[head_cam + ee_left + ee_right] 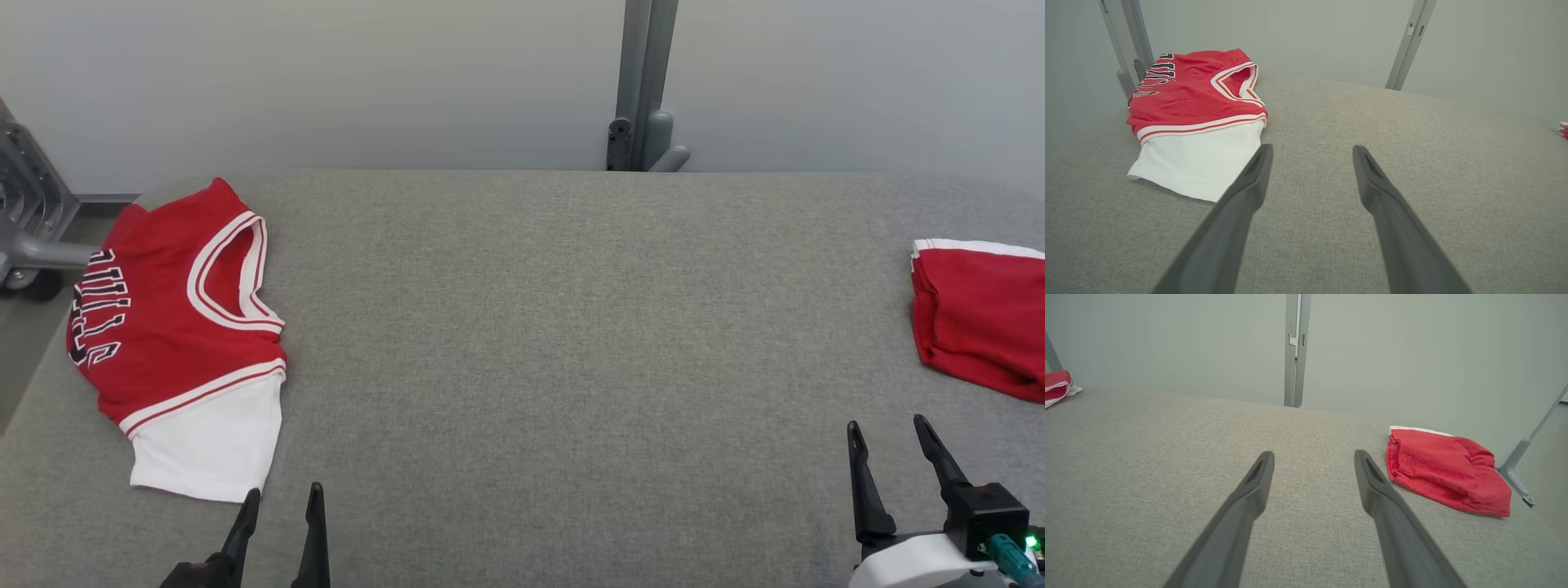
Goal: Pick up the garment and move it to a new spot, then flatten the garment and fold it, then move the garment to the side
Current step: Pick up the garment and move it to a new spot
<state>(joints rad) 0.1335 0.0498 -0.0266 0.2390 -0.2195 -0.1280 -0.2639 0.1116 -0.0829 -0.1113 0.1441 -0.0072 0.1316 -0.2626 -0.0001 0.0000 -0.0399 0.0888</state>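
1. At the left end of the grey woven-fabric tabletop (571, 327): folded red sleeveless jersey (180, 327) with white trim and black lettering, lying flat, a white layer showing at its near end.
2. At the right end, well apart from it: bunched red fabric shorts (980, 318) with a white band, partly cut off by the frame edge.
3. At lower left, just beside the jersey's white corner: left gripper (284, 492), dark fingers spread wide, holding nothing.
4. At lower right, near the shorts: right gripper (887, 423), likewise spread wide and empty.
5. Behind the far edge: upright grey metal post (645, 82).
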